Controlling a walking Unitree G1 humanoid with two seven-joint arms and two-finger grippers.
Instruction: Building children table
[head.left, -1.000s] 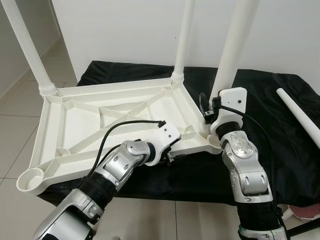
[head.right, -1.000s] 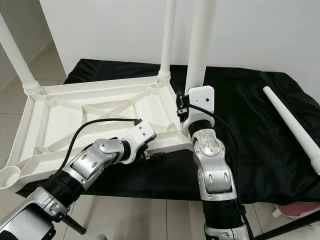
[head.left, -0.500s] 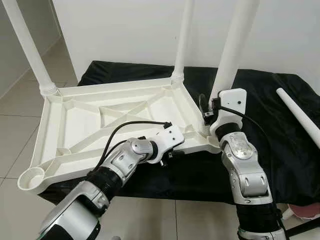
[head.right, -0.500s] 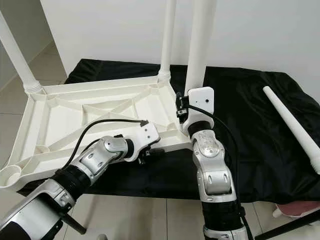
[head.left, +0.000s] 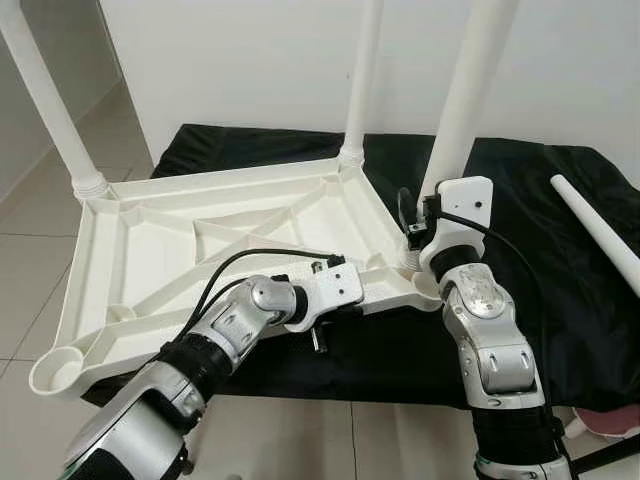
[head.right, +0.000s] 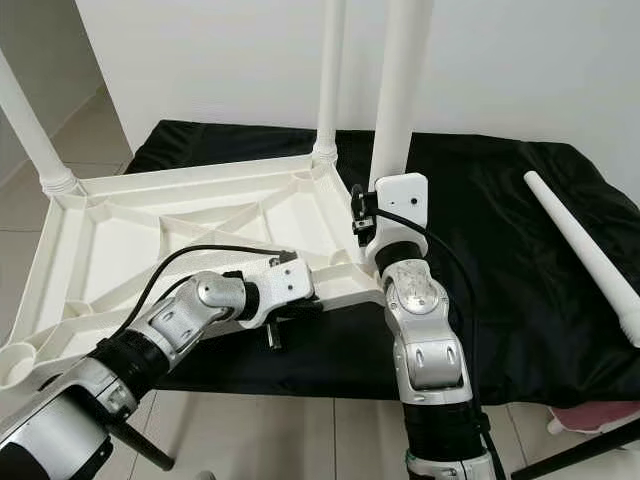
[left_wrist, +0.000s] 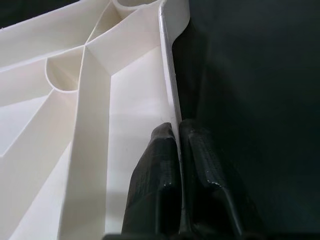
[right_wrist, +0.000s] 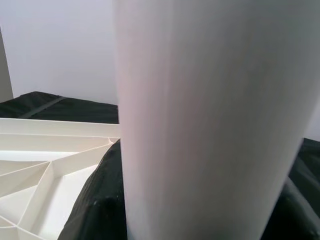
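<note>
The white plastic tabletop (head.left: 160, 240) lies upside down on a black cloth (head.left: 560, 310). Three white legs stand in its corner sockets: far left (head.left: 50, 100), back (head.left: 362, 80) and near right (head.left: 465, 110). My left gripper (left_wrist: 178, 132) is shut on the tabletop's near rim, one finger on each side of the thin edge. My right gripper (head.left: 415, 238) is shut on the near-right leg just above its socket, and that leg (right_wrist: 210, 120) stands very close in the right wrist view. The near-left socket (head.left: 52, 370) holds no leg.
A loose white leg (head.left: 600, 235) lies on the cloth at the right. The tabletop's left end overhangs the cloth above a tiled floor (head.left: 30, 270). A white wall (head.left: 250, 60) stands behind. Something pink (head.left: 610, 422) lies at the lower right.
My left wrist has rolled at the near rim, and one black finger now points down below the edge. The tabletop's left end has swung slightly left. The right arm holds still.
</note>
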